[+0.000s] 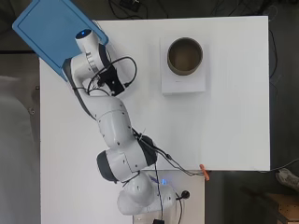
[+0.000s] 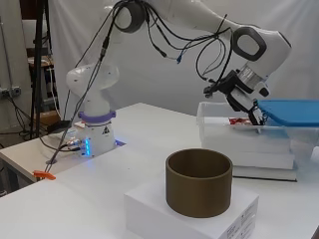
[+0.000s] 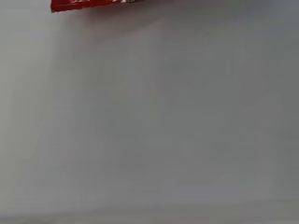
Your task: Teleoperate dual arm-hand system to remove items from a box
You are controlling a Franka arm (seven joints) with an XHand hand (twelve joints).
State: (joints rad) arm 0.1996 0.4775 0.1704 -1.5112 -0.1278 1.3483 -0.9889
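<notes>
- We see the arm rise from its base [image 2: 94,124] at the left and arch over to a clear box [image 2: 219,130] at the far right of the white surface [image 2: 134,149].
- The hand [image 2: 244,103] reaches down at the box's open top, beside a blue lid [image 2: 291,112]; we cannot tell how its fingers are set.
- Something red [image 2: 241,121] shows inside the box, just under the hand.
- Nearer us, a brown open cylinder [image 2: 198,181] stands upright on a flat white box [image 2: 164,211].
</notes>
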